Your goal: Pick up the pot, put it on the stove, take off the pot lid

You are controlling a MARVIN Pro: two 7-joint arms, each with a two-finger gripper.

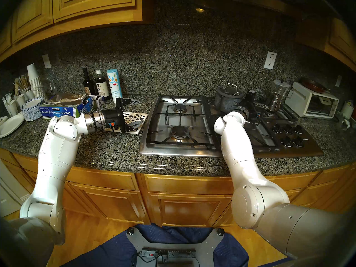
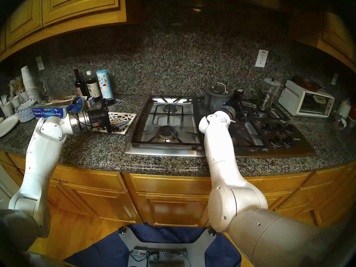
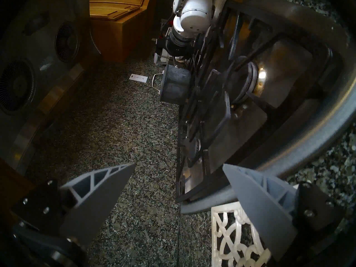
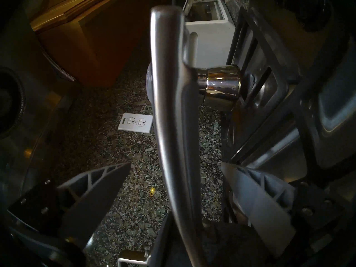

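- Pot [image 1: 228, 101] sits on the back grate of the stove [image 1: 183, 145], near mid-width, w/ the pot lid [image 1: 230, 91] on top – so placing looks done, lid step not.
- Lid's loop handle stands up above the pot, prob. the obvious grab point for lifting straight off.
- Right pincer [image 4: 174, 183] spread wide, holding nothing; pot's long handle [image 4: 169, 99] runs between the two fingers w/ clear gaps both sides, no contact seen. Reads as a let-go grip around the handle, or one not yet closed – can't tell which.
- From the head view the right wrist is just right of the pot, level w/ its side, i.e. lined up on the long handle rather than the lid.
- Left pincer [image 3: 177, 183] also wide open & empty, hovering over the white lattice trivet [image 1: 133, 122] on the desk [image 1: 107, 149], well left of the pot. Likely parked clear of the stove.
- Glass coffee pot [image 1: 277, 96] stands right of the pot, beyond the handle tip – tight spot; a sideways swing w/ the lid could clip it.
- Next, I'd judge: close the right pincer on the long handle.
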